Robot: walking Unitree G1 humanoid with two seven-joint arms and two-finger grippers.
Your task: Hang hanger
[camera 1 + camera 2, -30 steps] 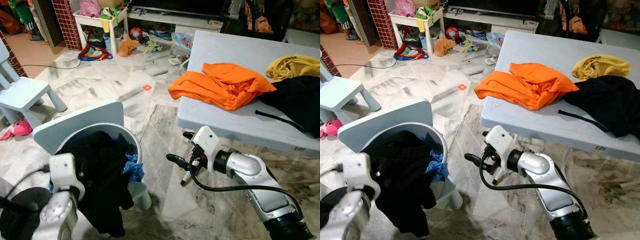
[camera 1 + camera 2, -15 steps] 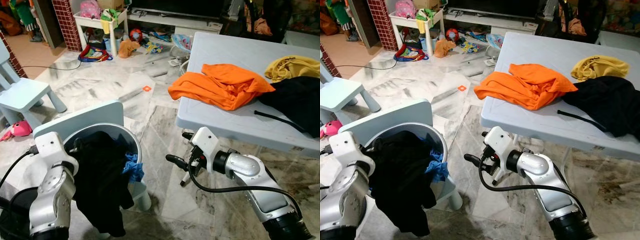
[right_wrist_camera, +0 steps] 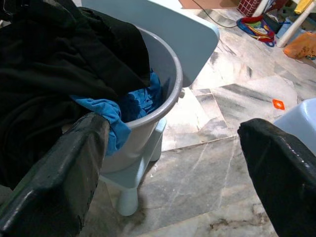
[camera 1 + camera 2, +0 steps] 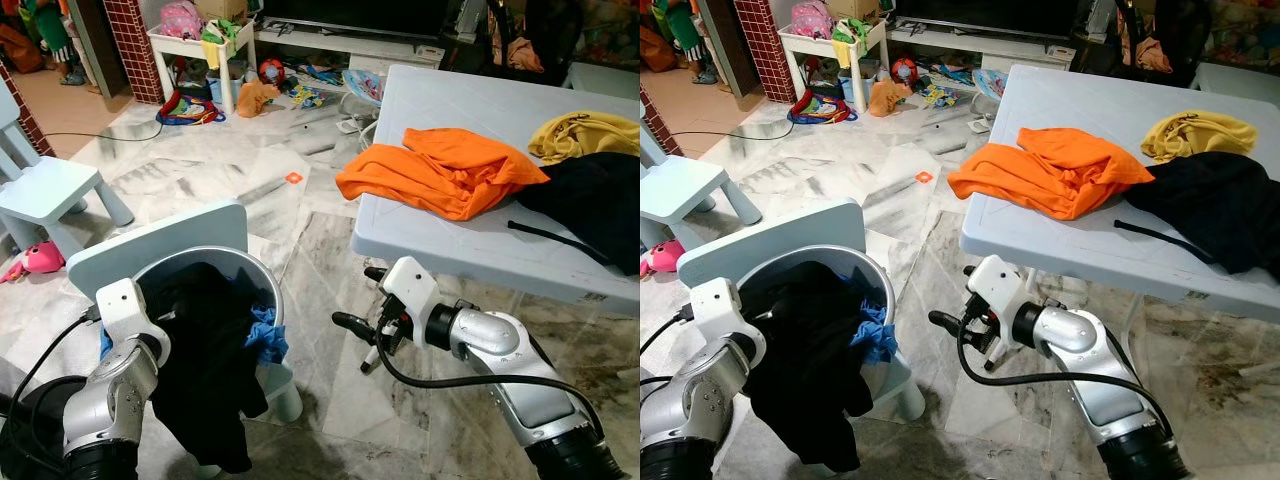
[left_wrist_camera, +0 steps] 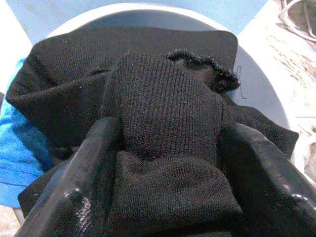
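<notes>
Black knit garment (image 5: 168,128) between left tool (image 5: 168,163) fingers, wrist-view close-up.

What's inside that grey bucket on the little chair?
A black garment spills over the grey bucket rim, with blue cloth beside it. Anything deeper is covered.

— Where is there room to pass?
— Over the bare marble floor (image 4: 330,390) between the round grey plastic basket (image 4: 262,272) and the pale blue plastic table (image 4: 440,90).

— What blocks the basket's mouth?
— A black knitted garment (image 4: 205,340) heaped over its rim, with a bright blue cloth (image 4: 265,335) beside it.

— And the tabletop?
— Its far part lies bare; a crumpled orange shirt (image 4: 445,170) sits near the front edge, a black cloth (image 4: 590,200) beside it.
</notes>
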